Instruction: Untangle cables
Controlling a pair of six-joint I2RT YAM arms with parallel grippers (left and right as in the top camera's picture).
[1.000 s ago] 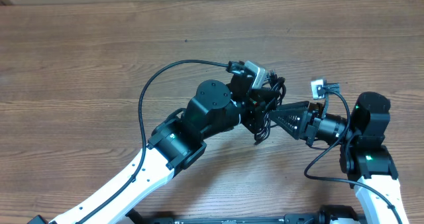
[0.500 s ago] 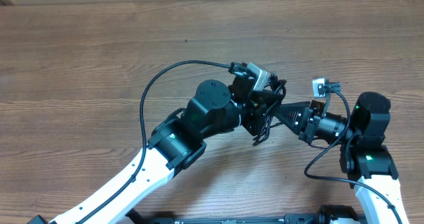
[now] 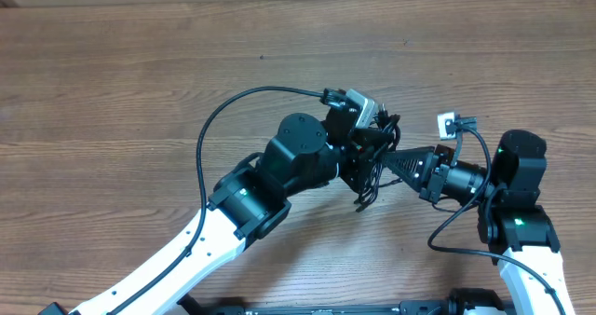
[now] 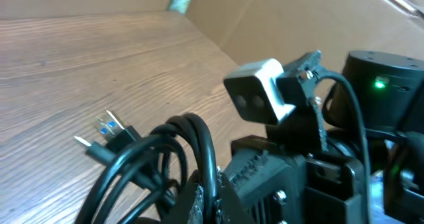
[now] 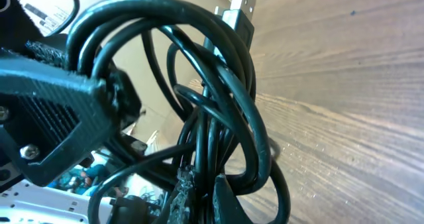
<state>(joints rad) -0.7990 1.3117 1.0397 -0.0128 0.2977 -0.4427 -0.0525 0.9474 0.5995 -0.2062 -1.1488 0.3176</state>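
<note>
Seen from overhead, bare wood of the table spreads wide toward 9 and 12 o'clock of the tangle, up to the far edge along the top. The room toward 3 o'clock is narrower, and toward 6 o'clock lies a smaller bare patch between the two arms. The left arm rises from 7 o'clock, bends at a black wrist and points its left gripper toward 3 o'clock, clamped on the cables. These form one knotted bundle lifted off the wood near the centre, its strands too looped to count. The right gripper points toward 9 o'clock, nipped shut on the same bundle. The right arm stands up from 5 o'clock. In the left wrist view two plugs stick out at 10 o'clock of the loops. In the right wrist view one silvery plug tip shows at 12 o'clock.
</note>
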